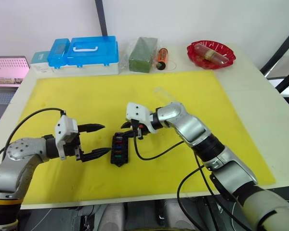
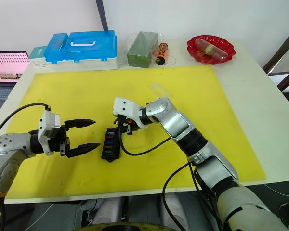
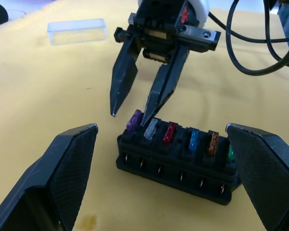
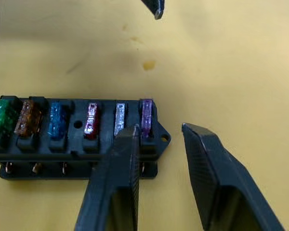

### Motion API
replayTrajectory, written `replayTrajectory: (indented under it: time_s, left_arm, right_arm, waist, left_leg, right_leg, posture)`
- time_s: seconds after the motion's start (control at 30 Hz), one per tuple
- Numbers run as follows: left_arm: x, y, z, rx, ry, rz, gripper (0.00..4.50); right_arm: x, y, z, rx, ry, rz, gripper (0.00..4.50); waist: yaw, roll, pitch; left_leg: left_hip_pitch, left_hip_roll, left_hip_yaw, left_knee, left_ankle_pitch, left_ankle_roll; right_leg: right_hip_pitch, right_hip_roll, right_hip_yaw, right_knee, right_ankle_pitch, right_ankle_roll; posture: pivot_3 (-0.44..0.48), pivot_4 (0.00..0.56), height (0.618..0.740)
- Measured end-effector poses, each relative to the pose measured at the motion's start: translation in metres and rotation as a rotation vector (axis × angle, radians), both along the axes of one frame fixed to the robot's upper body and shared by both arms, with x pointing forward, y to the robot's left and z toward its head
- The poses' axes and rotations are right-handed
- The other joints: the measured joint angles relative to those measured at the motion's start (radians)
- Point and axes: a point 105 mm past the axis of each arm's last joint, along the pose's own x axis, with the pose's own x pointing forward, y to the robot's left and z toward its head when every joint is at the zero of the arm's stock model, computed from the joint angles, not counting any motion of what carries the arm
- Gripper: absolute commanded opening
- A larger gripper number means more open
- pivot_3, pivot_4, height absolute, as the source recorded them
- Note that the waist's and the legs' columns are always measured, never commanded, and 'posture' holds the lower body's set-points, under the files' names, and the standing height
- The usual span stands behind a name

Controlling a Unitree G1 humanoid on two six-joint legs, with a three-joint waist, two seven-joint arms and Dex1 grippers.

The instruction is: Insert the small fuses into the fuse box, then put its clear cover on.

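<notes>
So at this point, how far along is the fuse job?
Done: all six fuses stand in the fuse box, green to purple. In hand: the open right end effector is at the purple end; the open left end effector waits beside the box. Left: the clear cover lies on the yellow mat, apart.

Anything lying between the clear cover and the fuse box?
Nothing visible. Bare mat separates the cover from the box, but the right tool hovers open over the purple fuse.

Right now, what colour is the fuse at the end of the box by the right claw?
Purple, clearest in the right wrist view.
</notes>
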Motion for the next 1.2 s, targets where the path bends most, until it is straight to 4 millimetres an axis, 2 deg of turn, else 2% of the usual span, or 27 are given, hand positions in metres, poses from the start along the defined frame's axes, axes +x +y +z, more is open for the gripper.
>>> replayTrajectory:
  time_s: [0.33,0.77,0.87,0.93,1.2]
  left_arm:
    - [0.0,0.0,0.0,0.003,-0.001,-0.001,4.5]
    - [0.0,0.0,0.0,0.003,-0.002,-0.002,4.5]
    - [0.0,-0.001,0.0,0.0,-0.002,-0.003,4.5]
    - [0.0,-0.001,0.0,-0.004,-0.002,-0.003,4.5]
    - [0.002,-0.002,0.001,0.003,-0.011,-0.004,4.5]
  right_arm:
    - [-0.001,-0.003,0.001,0.007,0.037,-0.001,1.31]
    - [-0.008,-0.003,0.013,0.055,0.073,0.035,1.31]
    - [-0.008,0.0,0.016,0.079,0.071,0.034,0.78]
    - [-0.008,0.002,0.018,0.092,0.065,0.03,0.09]
    - [-0.008,0.009,0.016,0.115,0.055,0.024,0.04]
  waist:
    - [0.0,0.0,0.0]
    - [0.0,0.0,0.0]
    - [0.0,0.0,0.0]
    - [0.0,0.0,0.0]
    - [0.0,0.0,0.0]
  left_leg:
    - [0.0,0.0,0.0,0.0,0.0,0.0]
    - [0.0,0.0,0.0,0.0,0.0,0.0]
    - [0.0,0.0,0.0,0.0,0.0,0.0]
    - [0.0,0.0,0.0,0.0,0.0,0.0]
    - [0.0,0.0,0.0,0.0,0.0,0.0]
  right_leg:
    - [0.0,0.0,0.0,0.0,0.0,0.0]
    - [0.0,0.0,0.0,0.0,0.0,0.0]
    - [0.0,0.0,0.0,0.0,0.0,0.0]
    - [0.0,0.0,0.0,0.0,0.0,0.0]
    - [0.0,0.0,0.0,0.0,0.0,0.0]
  posture:
    - [0.0,0.15,0.74]
    - [0.0,0.15,0.74]
    - [0.0,0.15,0.74]
    - [0.0,0.15,0.74]
    - [0.0,0.15,0.74]
